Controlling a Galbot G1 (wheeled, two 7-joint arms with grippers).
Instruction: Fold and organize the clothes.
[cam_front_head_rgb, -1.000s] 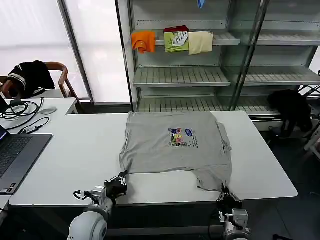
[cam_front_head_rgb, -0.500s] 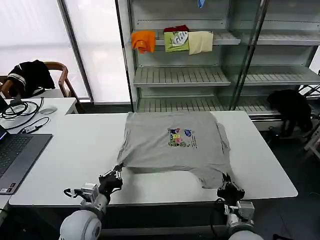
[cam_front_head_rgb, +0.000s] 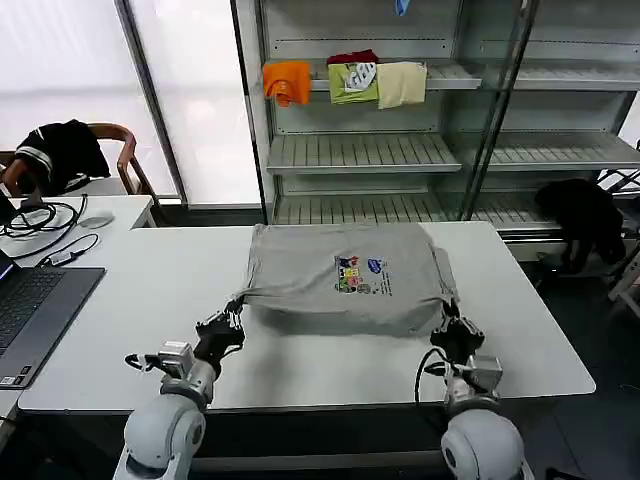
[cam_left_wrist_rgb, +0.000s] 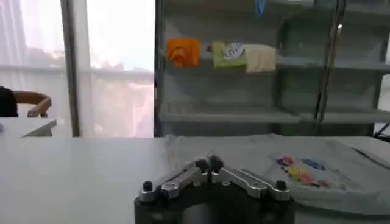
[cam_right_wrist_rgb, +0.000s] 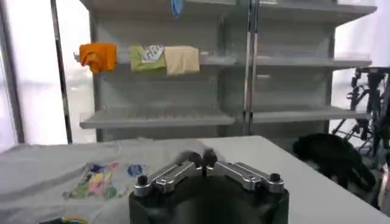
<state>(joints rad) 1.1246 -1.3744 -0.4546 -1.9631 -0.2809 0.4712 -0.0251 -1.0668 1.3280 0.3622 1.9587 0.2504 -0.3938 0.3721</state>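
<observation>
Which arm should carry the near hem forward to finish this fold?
Neither alone, probably. The left tool is pinched on the grey shirt's near-left corner, the right tool on its near-right corner, both lifted off the white table. Moving both together should keep the hem straight.

Surface: white table | Load: grey shirt, print side up, lying at far centre | Near hem raised off the tabletop, not yet folded back

The shirt lies on the table, toward its far edge. A laptop sits far left; shelves stand behind.
</observation>
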